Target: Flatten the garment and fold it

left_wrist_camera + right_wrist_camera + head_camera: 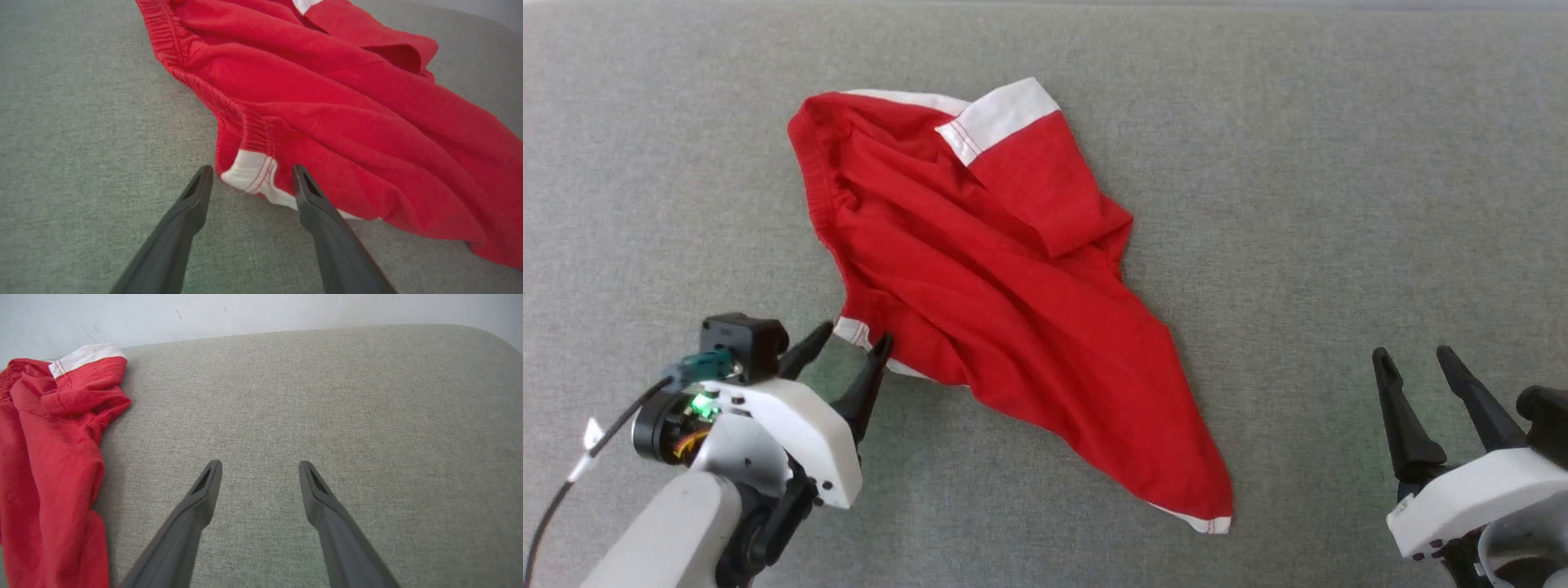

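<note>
Presently the left gripper (856, 335) is reaching in from the lower left of the head view. Its pale forearm slants up and right, cut off by the bottom edge. The fingers are spread wide and hold nothing. They straddle a white-trimmed corner (854, 331) of the garment (1005, 278). In the left wrist view that corner (251, 173) sits right between the tips of the left gripper (252, 169). One finger (310, 204) overlaps the red edge; whether it presses the cloth I cannot tell.

The right gripper (1413, 355) is at the lower right, well apart from the garment. Its fingers are parted, empty and pointing up the view, and the arm behind them is cut by the frame corner. In its own wrist view the right gripper (260, 464) hangs over bare bench (327, 396).

The garment lies crumpled on the grey fabric bench (1339, 163). Its gathered waistband (809, 171) is at the left, a white band (1005, 114) is folded over at the top, and a point trails to the lower right. Folds hide the layers beneath. The right wrist view's left edge crops the garment (49, 457).
</note>
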